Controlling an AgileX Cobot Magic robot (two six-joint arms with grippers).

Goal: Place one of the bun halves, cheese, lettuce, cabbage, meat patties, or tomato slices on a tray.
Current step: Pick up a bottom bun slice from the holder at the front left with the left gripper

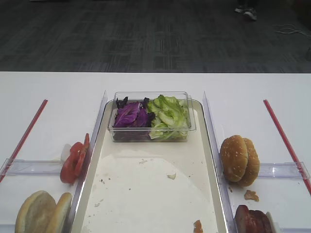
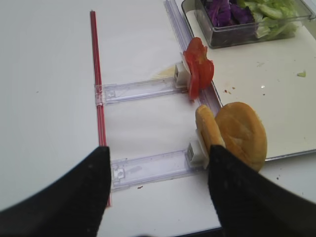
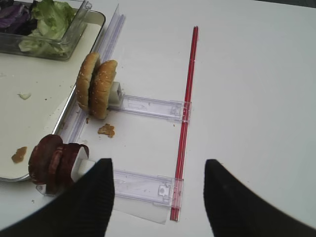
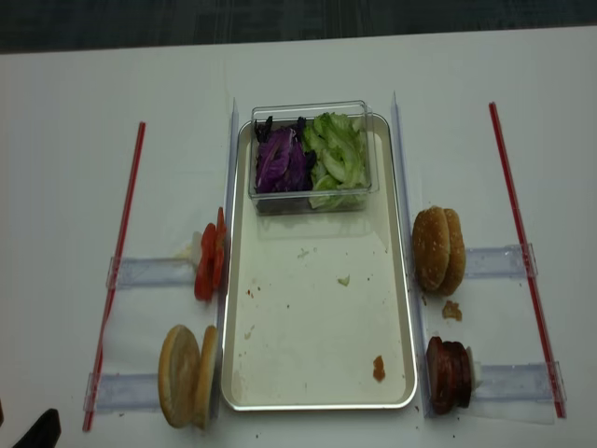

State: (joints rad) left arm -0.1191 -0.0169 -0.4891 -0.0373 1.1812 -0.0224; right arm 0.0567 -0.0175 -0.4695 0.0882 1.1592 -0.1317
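- While nothing is yet lifted, the bun halves (image 2: 232, 136) stand on edge in a clear holder (image 2: 150, 168) just left of the tray (image 4: 401, 308), at its near corner.
- Tomato slices (image 2: 198, 71): upright in the next holder, farther along the same rim.
- Tray: liner bare apart from crumbs; clear box (image 1: 151, 116) of cabbage (image 1: 129, 115) and lettuce (image 1: 167, 115) at its far end.
- Meat patties (image 3: 52, 163), sesame buns (image 3: 96, 86): right of tray, on the tabletop (image 3: 247, 74).
- Left gripper (image 2: 158, 192): jaws part open, empty, near the bun halves.
- Right gripper (image 3: 158, 197): spread, empty.
- Step, as judged: the approach; next comes closing on one half and carrying it over the rim.
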